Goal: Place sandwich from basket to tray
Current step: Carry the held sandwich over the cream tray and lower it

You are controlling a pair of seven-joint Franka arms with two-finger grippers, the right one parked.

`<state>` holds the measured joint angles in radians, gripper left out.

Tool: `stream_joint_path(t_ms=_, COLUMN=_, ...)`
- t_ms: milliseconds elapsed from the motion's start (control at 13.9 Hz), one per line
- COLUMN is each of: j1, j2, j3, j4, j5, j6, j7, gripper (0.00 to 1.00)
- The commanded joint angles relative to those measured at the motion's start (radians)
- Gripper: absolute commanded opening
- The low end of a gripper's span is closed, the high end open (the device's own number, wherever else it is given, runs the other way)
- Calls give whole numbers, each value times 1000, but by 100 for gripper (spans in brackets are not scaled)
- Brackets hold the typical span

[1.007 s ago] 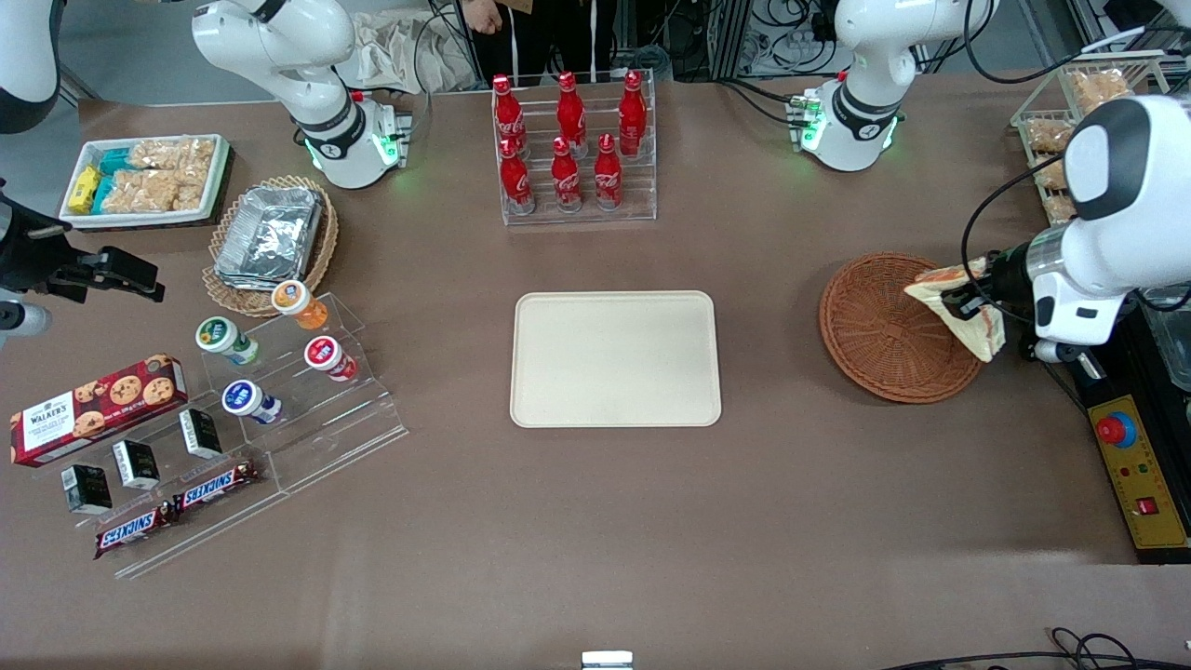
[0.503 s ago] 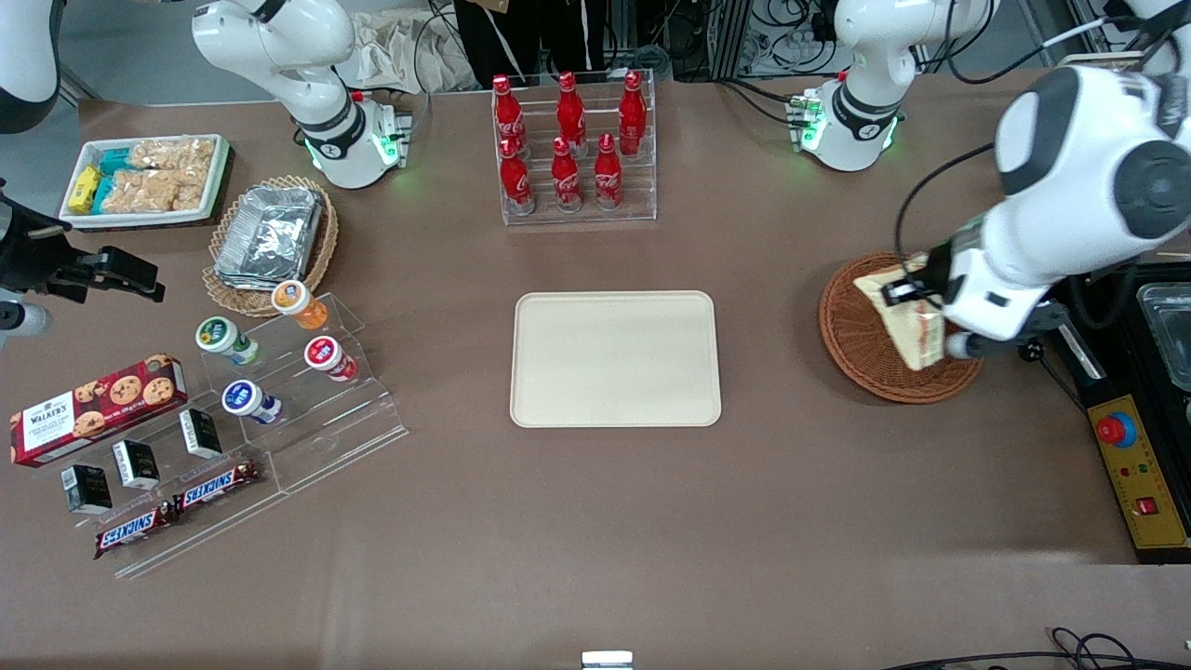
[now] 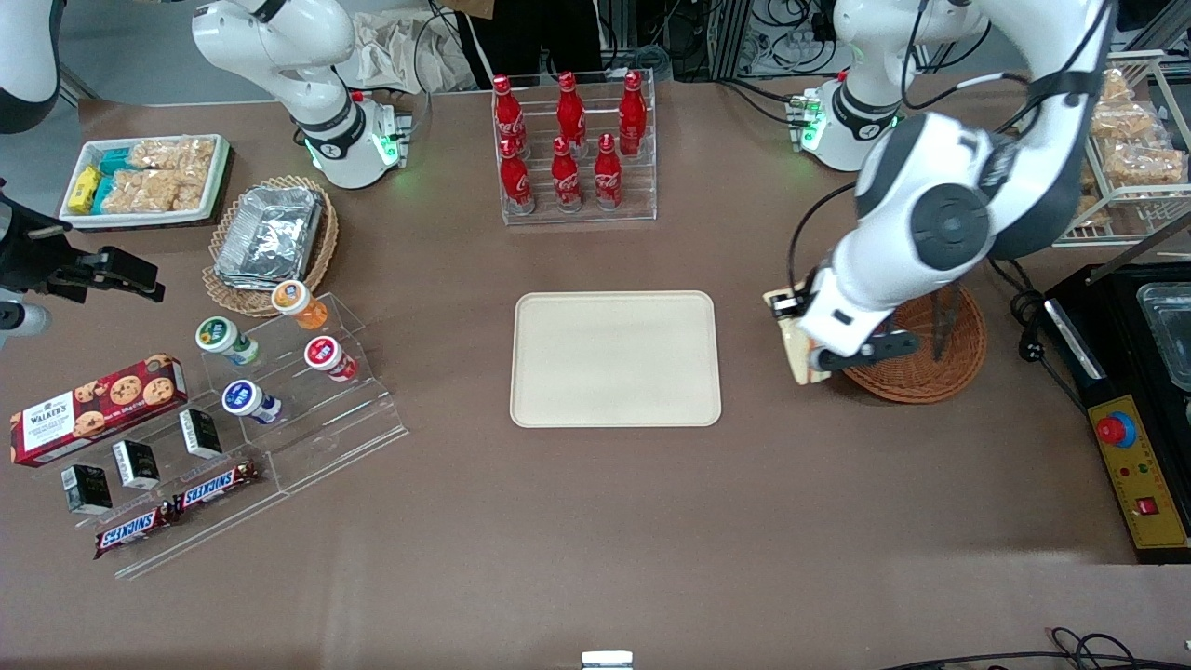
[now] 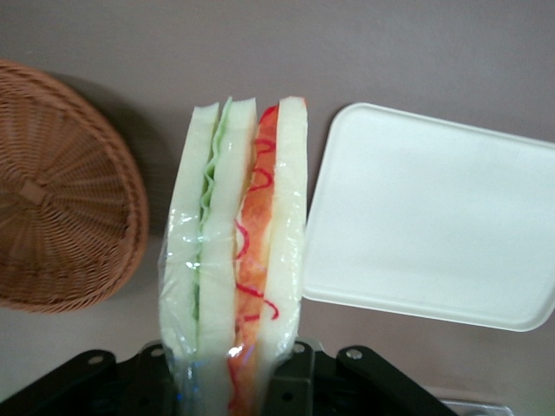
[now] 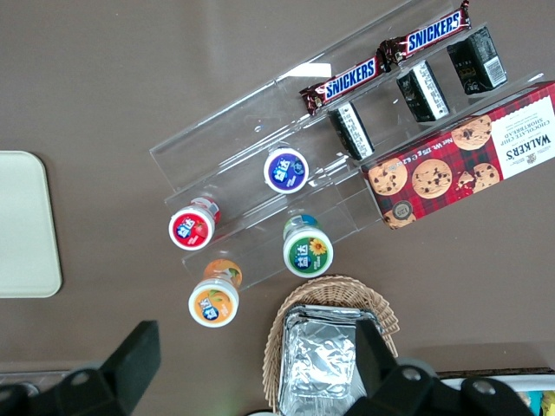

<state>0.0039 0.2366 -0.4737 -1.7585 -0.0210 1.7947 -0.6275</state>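
Note:
My left gripper [image 3: 798,349] hangs above the table between the reddish-brown wicker basket [image 3: 940,368] and the cream tray [image 3: 615,358], shut on the sandwich [image 3: 794,346]. In the left wrist view the sandwich [image 4: 236,260] stands on edge in clear wrap between the black fingers [image 4: 338,381], showing white bread, green leaf and red-orange filling. The basket [image 4: 61,225] in that view holds nothing, and the tray [image 4: 434,217] lies bare beside the sandwich. The arm hides part of the basket in the front view.
A clear rack of red cola bottles [image 3: 572,149] stands farther from the front camera than the tray. Toward the parked arm's end are a tan basket with foil containers [image 3: 270,237], an acrylic stand of cups [image 3: 279,372] and snack bars. A black control box [image 3: 1140,475] lies at the working arm's end.
The left arm has swung from the basket's outer rim across it toward the tray, carrying the sandwich clear of the basket. The basket is now without the sandwich.

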Motion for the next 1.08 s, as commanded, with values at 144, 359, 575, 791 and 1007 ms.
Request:
stream_joint_path(t_ms=144, j1=-99, j2=159, j3=-2, j4=43, j5=70, j6=90, j7=-29, gripper=32)
stream_joint_path(t_ms=359, j1=-130, j2=230, j3=-2, j4=43, j5=70, j6=123, j7=-31, gripper=34)
stream_joint_path(t_ms=575, j1=-137, j2=279, j3=-2, j4=40, j5=72, j6=152, j7=-32, gripper=36)
stream_joint_path(t_ms=791, j1=-163, j2=325, j3=1, j4=36, j5=88, j6=186, j7=-43, gripper=36)
stream_joint_path(t_ms=1007, j1=-180, j2=374, j3=1, j4=33, j5=93, j6=238, j7=-55, gripper=36)
